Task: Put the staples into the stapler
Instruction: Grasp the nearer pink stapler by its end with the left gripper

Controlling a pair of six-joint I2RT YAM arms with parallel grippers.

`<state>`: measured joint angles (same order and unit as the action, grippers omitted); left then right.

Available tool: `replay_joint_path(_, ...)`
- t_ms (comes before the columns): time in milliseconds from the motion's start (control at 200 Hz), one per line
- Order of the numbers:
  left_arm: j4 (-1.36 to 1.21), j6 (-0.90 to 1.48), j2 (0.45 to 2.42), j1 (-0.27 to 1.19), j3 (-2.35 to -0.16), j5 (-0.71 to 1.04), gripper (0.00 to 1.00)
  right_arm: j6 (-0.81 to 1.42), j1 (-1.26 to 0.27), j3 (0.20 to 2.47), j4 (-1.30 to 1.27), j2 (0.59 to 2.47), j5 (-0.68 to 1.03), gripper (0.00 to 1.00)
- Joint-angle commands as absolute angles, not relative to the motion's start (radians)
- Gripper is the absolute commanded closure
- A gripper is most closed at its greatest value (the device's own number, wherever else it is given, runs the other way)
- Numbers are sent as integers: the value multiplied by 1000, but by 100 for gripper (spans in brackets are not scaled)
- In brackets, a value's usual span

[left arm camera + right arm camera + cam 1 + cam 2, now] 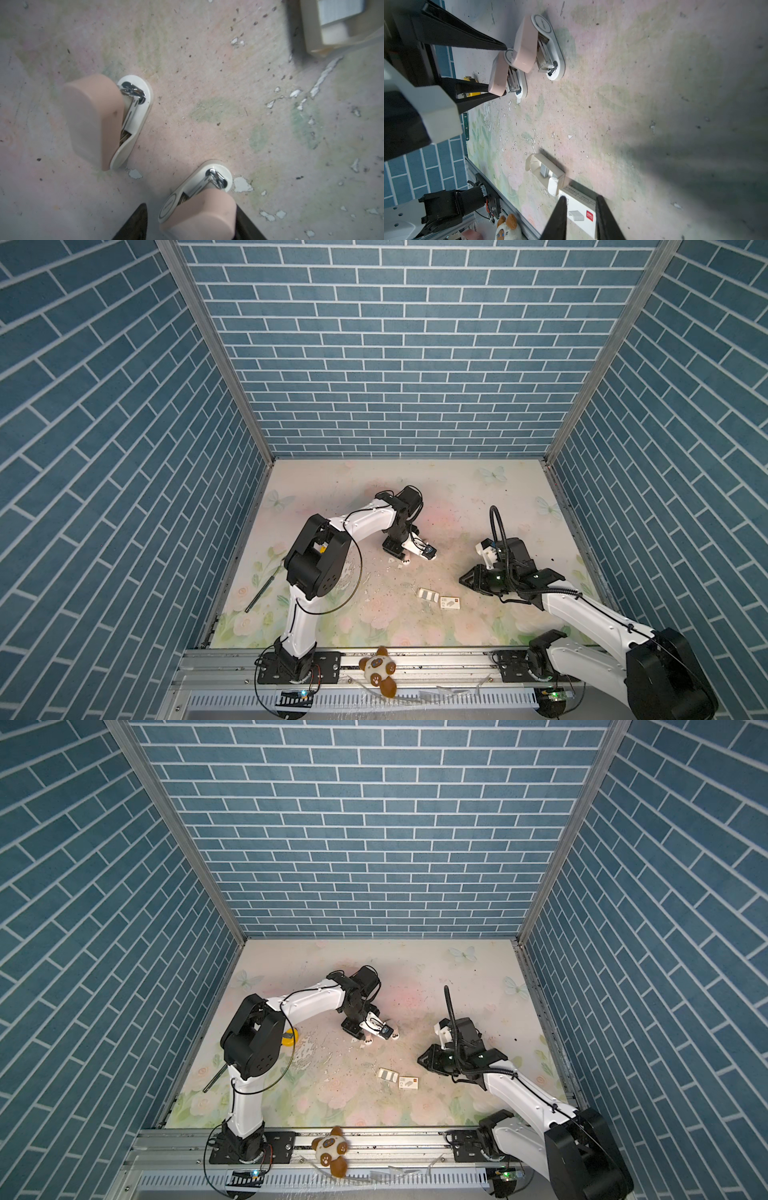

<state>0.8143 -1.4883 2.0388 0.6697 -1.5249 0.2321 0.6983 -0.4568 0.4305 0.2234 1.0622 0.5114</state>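
Two alike staplers stand on the floral mat, each with a pink top over a white base and a bare metal magazine showing. One stapler point(197, 209) point(497, 75) lies between the black fingers of my left gripper point(191, 205) point(395, 553); one finger touches its pink top and a gap shows at the other. The second stapler point(99, 120) point(537, 45) stands free beside it. The staples point(545, 171) point(340, 9) lie in their open white tray point(428, 594) point(387, 1074). My right gripper point(581, 197) point(469, 578) hovers over the printed white sleeve point(581, 216) point(451, 603), slightly open and empty.
A yellow tape measure point(288, 1038) sits behind the left arm's elbow. A dark rod point(264, 587) lies by the left wall. A plush toy point(378, 668) rests on the front rail. White flakes point(242, 185) dot the worn mat. Blue brick walls enclose three sides.
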Motion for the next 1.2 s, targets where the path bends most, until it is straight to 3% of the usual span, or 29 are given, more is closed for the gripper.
replay_joint_path(0, 839, -1485, 2051, 681, -1516, 219, 45, 673, -448, 428, 221, 1054, 524, 74)
replay_joint_path(250, 860, -1452, 2048, 683, -1520, 201, 66, 662, -442, 427, 220, 1051, 535, 75)
replay_joint_path(295, 863, -1443, 2045, 684, -1519, 202, 66, 661, -440, 424, 213, 1051, 537, 75)
replay_joint_path(390, 865, -1420, 2045, 686, -1518, 203, 54, 660, -439, 421, 207, 1052, 540, 75)
replay_joint_path(535, 857, -1379, 2049, 687, -1524, 219, 50, 658, -436, 415, 197, 1055, 548, 75)
replay_joint_path(855, 848, -1325, 2061, 706, -1525, 224, 55, 657, -432, 401, 184, 1049, 561, 76)
replay_joint_path(1195, 846, -1307, 2063, 711, -1525, 215, 71, 656, -427, 389, 186, 1033, 566, 77)
